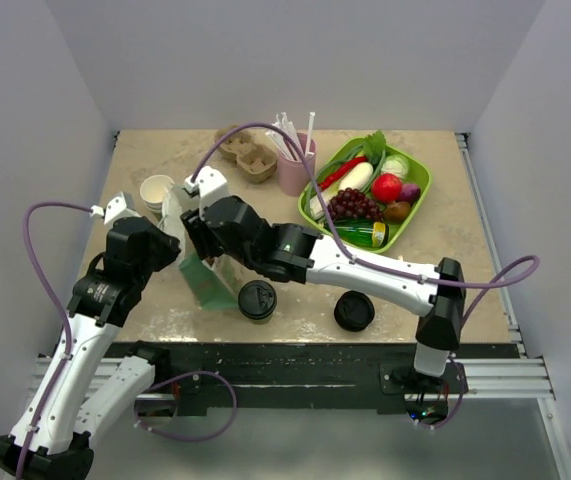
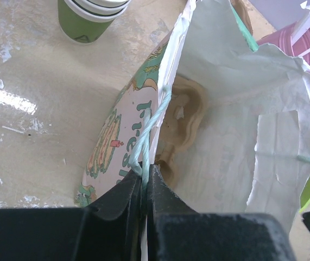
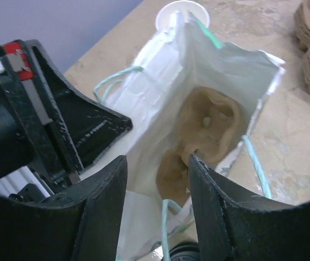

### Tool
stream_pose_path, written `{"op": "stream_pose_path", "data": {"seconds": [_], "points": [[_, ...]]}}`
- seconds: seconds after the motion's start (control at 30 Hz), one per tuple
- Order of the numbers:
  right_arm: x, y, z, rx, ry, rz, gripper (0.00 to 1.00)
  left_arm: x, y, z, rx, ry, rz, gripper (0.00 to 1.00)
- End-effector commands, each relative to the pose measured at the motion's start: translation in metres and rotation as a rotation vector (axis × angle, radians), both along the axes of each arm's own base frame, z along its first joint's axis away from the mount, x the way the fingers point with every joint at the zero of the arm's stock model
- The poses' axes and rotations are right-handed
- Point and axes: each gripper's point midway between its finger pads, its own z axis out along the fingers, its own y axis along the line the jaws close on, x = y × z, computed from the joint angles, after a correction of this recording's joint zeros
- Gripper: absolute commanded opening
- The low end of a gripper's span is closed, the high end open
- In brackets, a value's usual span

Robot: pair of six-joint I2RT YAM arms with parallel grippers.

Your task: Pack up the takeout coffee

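Top external view: the takeout coffee point(image 1: 257, 299) stands upright on the bench point(image 1: 465, 250) close to its near edge, lid on, just beside the base of the paper bag point(image 1: 205, 285) and outside it. No gripper touches it. A low black stack of lids point(image 1: 353, 311) sits further along the same near edge, well apart from the bag.

Left wrist view: the left gripper point(image 2: 144, 174) is closed, its jaws pinched together on the bag's rim and the teal twine handle point(image 2: 149, 128), holding that side of the mouth up. A brown pulp carrier point(image 2: 184, 117) lies inside the bag at the bottom. A stack of green-sided cups point(image 2: 89, 16) stands on the bench beyond the bag.

Right wrist view: the right gripper point(image 3: 157, 163) hangs over the bag's open mouth with its jaws apart and nothing between them. The fingers point(image 3: 103, 212) touch neither the paper nor the carrier below.

Green tray point(image 1: 420, 190) of play food near the far right corner.
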Motion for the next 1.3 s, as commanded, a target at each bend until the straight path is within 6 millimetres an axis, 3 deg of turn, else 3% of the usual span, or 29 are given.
{"op": "stream_pose_path", "data": {"seconds": [0.0, 0.13, 0.37, 0.5, 0.67, 0.9, 0.97, 1.27], "points": [[-0.008, 0.023, 0.011, -0.048, -0.033, 0.142, 0.51, 0.000, 0.001, -0.003, 0.030, 0.008, -0.028, 0.08], [0.000, 0.026, 0.013, -0.056, -0.076, 0.123, 0.51, 0.001, 0.000, -0.005, 0.035, 0.015, -0.030, 0.08], [0.017, -0.001, 0.067, -0.007, -0.198, 0.002, 0.58, 0.000, 0.001, -0.009, 0.039, 0.028, -0.025, 0.08], [0.015, -0.016, 0.100, 0.061, -0.257, -0.016, 0.60, 0.001, 0.002, -0.008, 0.041, 0.023, -0.023, 0.08], [0.003, -0.008, 0.109, 0.097, -0.266, 0.077, 0.60, 0.001, 0.003, -0.009, 0.045, 0.027, -0.018, 0.08], [-0.006, 0.028, 0.090, 0.051, -0.212, 0.203, 0.60, 0.000, 0.003, -0.008, 0.042, 0.025, -0.014, 0.08], [-0.001, 0.034, 0.073, 0.022, -0.181, 0.179, 0.60, 0.000, 0.003, -0.007, 0.043, 0.025, -0.015, 0.08], [0.028, 0.019, 0.009, -0.058, -0.026, 0.040, 0.57, -0.003, 0.005, -0.005, 0.048, 0.023, -0.012, 0.08]]}}
